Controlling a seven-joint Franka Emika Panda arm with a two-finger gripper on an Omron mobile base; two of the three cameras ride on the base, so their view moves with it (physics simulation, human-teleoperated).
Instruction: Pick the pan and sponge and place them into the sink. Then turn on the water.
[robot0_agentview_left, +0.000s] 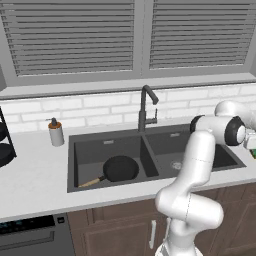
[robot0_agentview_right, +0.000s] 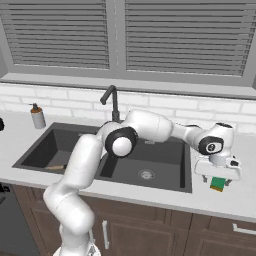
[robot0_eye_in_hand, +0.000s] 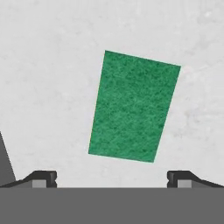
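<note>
Black pan (robot0_agentview_left: 120, 168): lies in left basin of sink (robot0_agentview_left: 85, 150), wooden handle toward near-left corner. Green sponge (robot0_eye_in_hand: 134, 106): flat on pale tabletop (robot0_eye_in_hand: 48, 87) right of sink, not in basin. Your gripper (robot0_eye_in_hand: 111, 178): directly above sponge, fingers spread wide, holding nothing. Faucet (robot0_agentview_left: 145, 107): behind sink divider.

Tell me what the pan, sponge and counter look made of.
Pan: matte black body, likely coated metal; pale brown handle looks wooden. Sponge: green, grainy scouring texture. Counter: light grey, faintly mottled, probably stone or laminate.
</note>
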